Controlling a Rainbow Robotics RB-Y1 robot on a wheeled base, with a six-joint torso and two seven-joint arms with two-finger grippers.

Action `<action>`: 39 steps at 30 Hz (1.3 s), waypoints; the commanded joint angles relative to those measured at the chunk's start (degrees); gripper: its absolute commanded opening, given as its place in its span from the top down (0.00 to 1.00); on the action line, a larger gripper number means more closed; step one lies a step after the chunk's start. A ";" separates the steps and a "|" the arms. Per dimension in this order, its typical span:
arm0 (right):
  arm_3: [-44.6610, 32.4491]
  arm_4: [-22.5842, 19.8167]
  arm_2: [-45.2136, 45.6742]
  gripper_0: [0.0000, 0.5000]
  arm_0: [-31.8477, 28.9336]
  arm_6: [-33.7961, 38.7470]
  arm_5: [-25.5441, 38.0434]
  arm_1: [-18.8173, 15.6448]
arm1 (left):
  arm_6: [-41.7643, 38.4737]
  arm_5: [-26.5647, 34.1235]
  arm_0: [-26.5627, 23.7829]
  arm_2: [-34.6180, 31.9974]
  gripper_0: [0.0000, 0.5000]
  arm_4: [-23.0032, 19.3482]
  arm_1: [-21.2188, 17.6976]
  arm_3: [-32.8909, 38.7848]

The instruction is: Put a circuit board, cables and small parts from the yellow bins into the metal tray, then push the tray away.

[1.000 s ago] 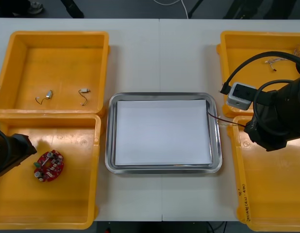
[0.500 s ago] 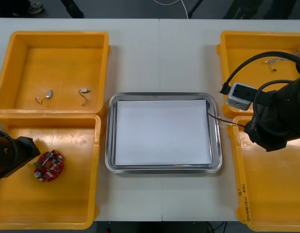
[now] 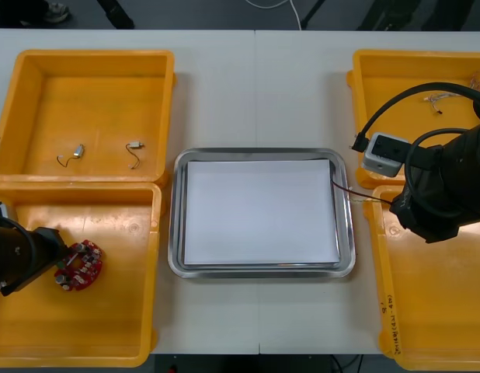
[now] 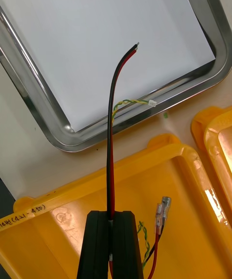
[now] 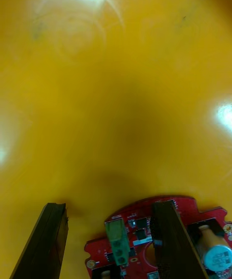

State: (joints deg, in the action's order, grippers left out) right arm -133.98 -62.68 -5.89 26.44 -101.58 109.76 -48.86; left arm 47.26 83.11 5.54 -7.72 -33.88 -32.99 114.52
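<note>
A: We have the near-left yellow bin [image 3: 139, 311] at 8 o'clock of the metal tray [image 3: 178, 233].
B: Left gripper [image 5: 110, 206] is spread wide there, one finger seemingly over the circuit board [image 5: 137, 226]. If we close now, we crush components or flick it away.
A: Right gripper [image 4: 111, 218], at the tray's 3 o'clock, is clamped on the red-and-black cable [image 4: 112, 114]. Its tip is over the tray. On release we risk it draping across the rim.
</note>
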 commanded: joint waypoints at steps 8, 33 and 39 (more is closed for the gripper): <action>-1.37 -0.60 -0.44 1.00 1.59 2.79 0.24 0.52 | -0.32 -1.02 2.10 0.78 0.00 0.13 1.00 0.36; -1.37 -0.86 -0.44 1.00 1.68 2.79 0.24 0.52 | 0.21 -1.02 1.93 1.04 1.00 -0.31 0.91 1.06; -1.37 -0.95 -0.44 1.00 1.59 2.79 0.24 0.52 | 0.73 6.28 0.08 -2.21 1.00 -0.92 0.82 3.61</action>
State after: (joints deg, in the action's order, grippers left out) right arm -133.98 -63.01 -5.89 26.44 -101.58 109.76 -48.86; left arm 47.26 85.77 5.81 -7.12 -34.06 -32.93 115.34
